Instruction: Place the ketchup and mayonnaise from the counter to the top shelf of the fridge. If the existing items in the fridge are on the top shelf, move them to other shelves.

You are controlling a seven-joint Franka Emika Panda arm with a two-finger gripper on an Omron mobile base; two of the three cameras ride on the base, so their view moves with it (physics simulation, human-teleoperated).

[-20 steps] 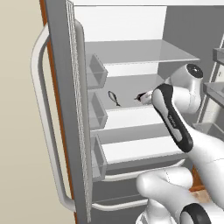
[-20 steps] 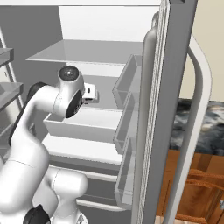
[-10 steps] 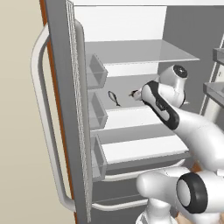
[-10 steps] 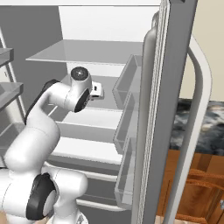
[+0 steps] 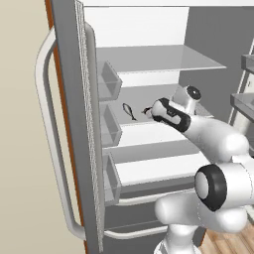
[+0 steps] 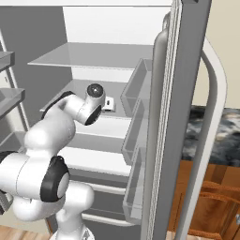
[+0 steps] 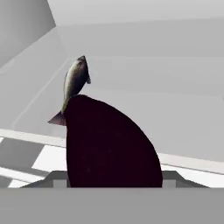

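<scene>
We are reaching the gripper (image 5: pixel 147 112) into the open fridge (image 5: pixel 149 79) at its middle shelf (image 5: pixel 149 133). A dark rounded object (image 7: pixel 109 142) is sitting right in front of the hand camera; we cannot tell whether the jaws are gripping it. A fish (image 7: pixel 75 81) is lying on the shelf just behind it

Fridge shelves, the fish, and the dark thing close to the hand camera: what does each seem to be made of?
Fridge shelves: thin pale panes, probably glass or clear plastic, smooth.
Fish: looks like a raw whole fish, grey-green, slightly glossy skin, with tail fin visible.
Dark thing: rounded, near-black, matte in this render; material unclear. It could be an eggplant.
</scene>
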